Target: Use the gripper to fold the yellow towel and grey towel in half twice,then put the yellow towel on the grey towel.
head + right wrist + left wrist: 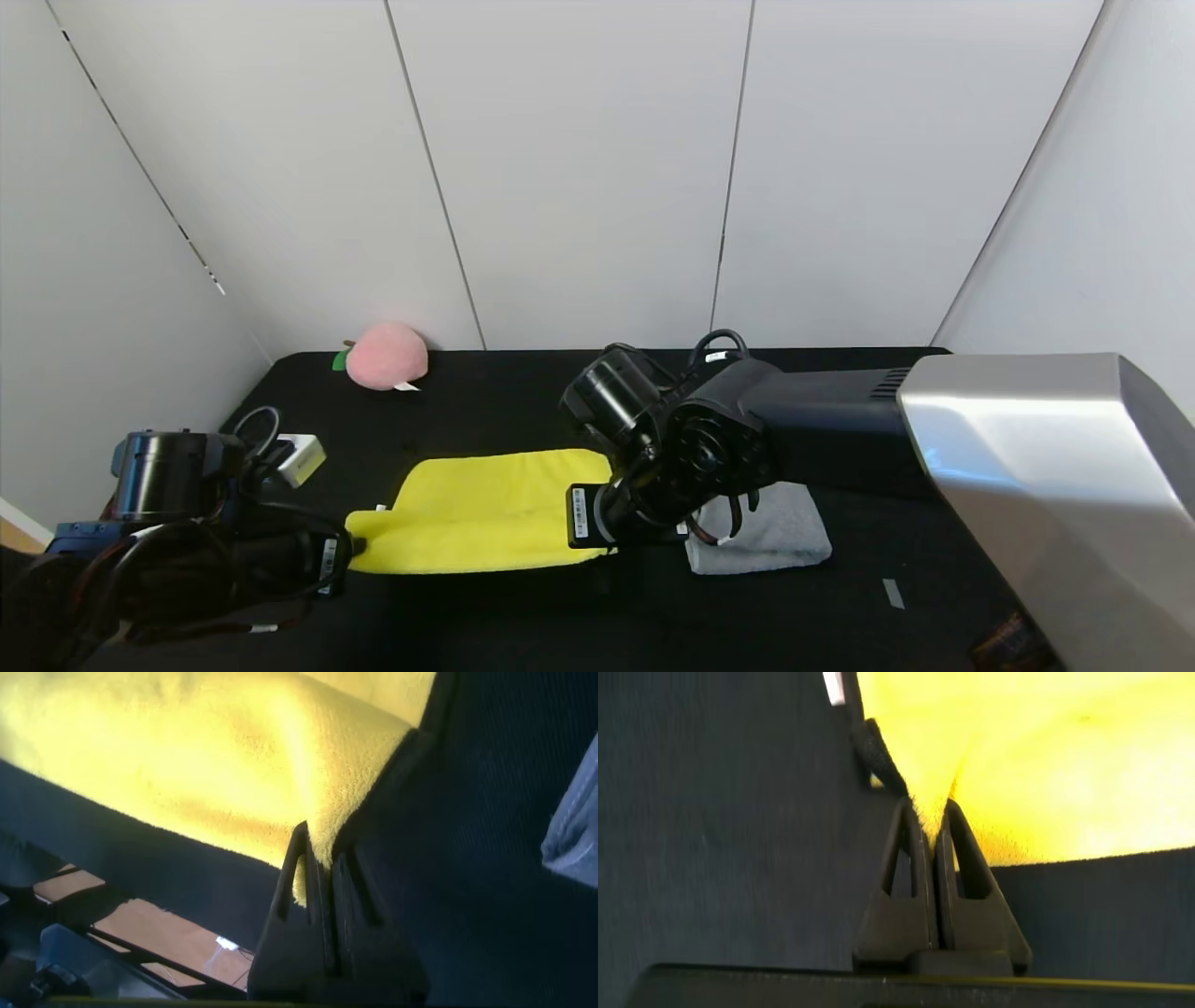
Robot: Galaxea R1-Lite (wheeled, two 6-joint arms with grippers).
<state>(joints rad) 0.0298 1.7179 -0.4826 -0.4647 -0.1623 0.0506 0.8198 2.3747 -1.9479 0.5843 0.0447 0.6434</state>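
I have both claws pinching the yellow towel (485, 509): left claw (932, 821) on its left end, right claw (322, 863) on its right end. Long axis runs left-right between them on the worktop (523, 625). Grey towel (780, 532), already folded, sits just right of the right claw.

Your left gripper (934, 812): low at near-left, jaws pinched closed | your right gripper (322, 859): reaching across centre, jaws clamped closed
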